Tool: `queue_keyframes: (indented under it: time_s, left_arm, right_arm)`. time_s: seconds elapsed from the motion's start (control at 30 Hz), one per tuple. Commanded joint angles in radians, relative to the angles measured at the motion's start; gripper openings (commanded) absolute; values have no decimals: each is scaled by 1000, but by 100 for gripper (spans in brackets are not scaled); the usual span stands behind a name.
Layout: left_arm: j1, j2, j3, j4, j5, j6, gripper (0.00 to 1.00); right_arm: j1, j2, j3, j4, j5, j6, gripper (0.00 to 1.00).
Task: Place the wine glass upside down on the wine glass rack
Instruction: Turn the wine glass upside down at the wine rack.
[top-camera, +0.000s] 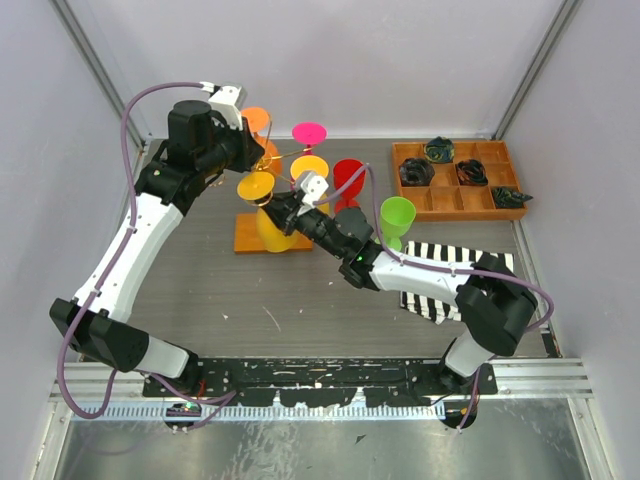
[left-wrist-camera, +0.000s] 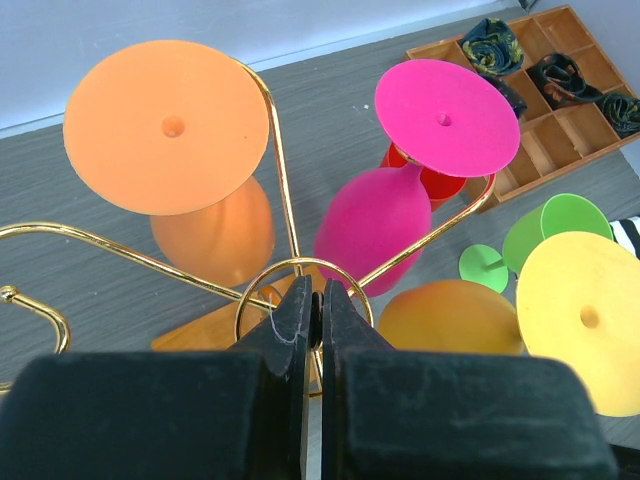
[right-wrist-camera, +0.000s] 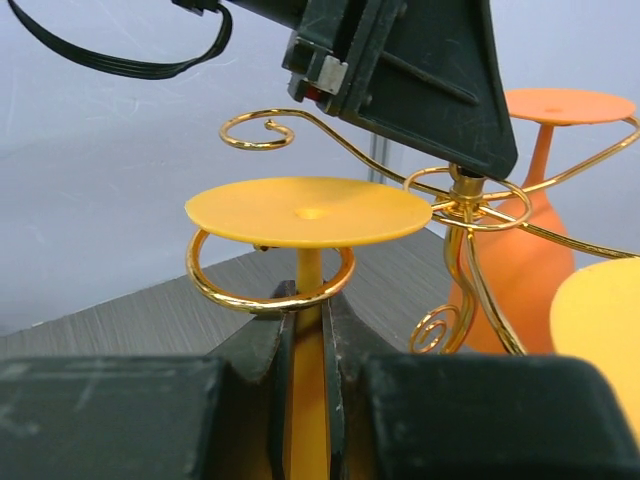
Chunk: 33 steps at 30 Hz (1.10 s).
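Right gripper pinches the yellow glass by its stem, bowl below; left gripper clamps the rack top.

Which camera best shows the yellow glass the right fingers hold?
Right wrist: the yellow wine glass has its foot flat above a ring of the wine glass rack, stem between the right fingers. Top external shows it from above, stem hidden. Left wrist: cannot pick it out.

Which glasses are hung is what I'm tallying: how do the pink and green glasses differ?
The pink glass hangs upside down on the wine glass rack, foot up; the green glass stands upright, mouth up. Pink is carried by wire; green rests on the table. Both are stemmed.
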Motion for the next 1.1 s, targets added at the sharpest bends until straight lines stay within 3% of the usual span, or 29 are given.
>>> queue_keyframes:
  time_s: [0.0,0.5,1.07]
  left_arm:
    - [15,-13,-21,-52,-22,6,0]
    - [14,-12,-21,-54,-25,8,0]
    - [15,-16,-20,-58,-34,10,0]
  right_arm:
    - [0,8,48,51,-65,16,1]
    - [0,-10,18,52,-131,32,1]
    - [-1,-93,-92,93,-66,21,1]
